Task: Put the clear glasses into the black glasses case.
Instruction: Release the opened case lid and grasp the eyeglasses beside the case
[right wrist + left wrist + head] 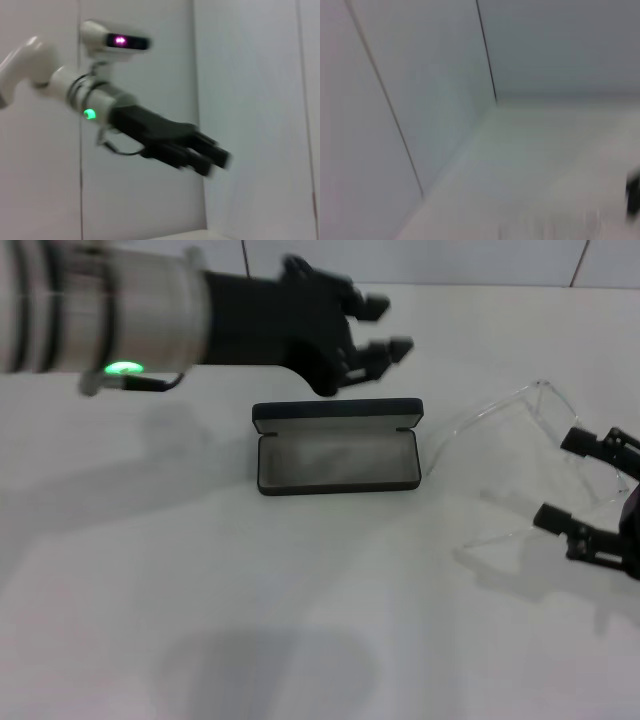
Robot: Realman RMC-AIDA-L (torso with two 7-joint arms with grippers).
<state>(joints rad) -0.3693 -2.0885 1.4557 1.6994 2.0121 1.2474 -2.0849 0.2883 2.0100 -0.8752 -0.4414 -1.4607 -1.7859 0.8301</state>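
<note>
The black glasses case (338,445) lies open in the middle of the white table (200,570), its grey lining showing and its lid standing at the far side. To its right the clear glasses (548,400) rest on the table, arms pointing toward the case. My right gripper (565,480) is open at the right edge, its two fingers spread in the air well above the table. My left gripper (390,327) hovers open above and behind the case's far right corner. The right wrist view also shows the left gripper (212,157), in the air against the wall.
A tiled white wall (420,260) runs along the table's far edge. The left wrist view shows the wall, the tabletop and a blurred black object at the right edge.
</note>
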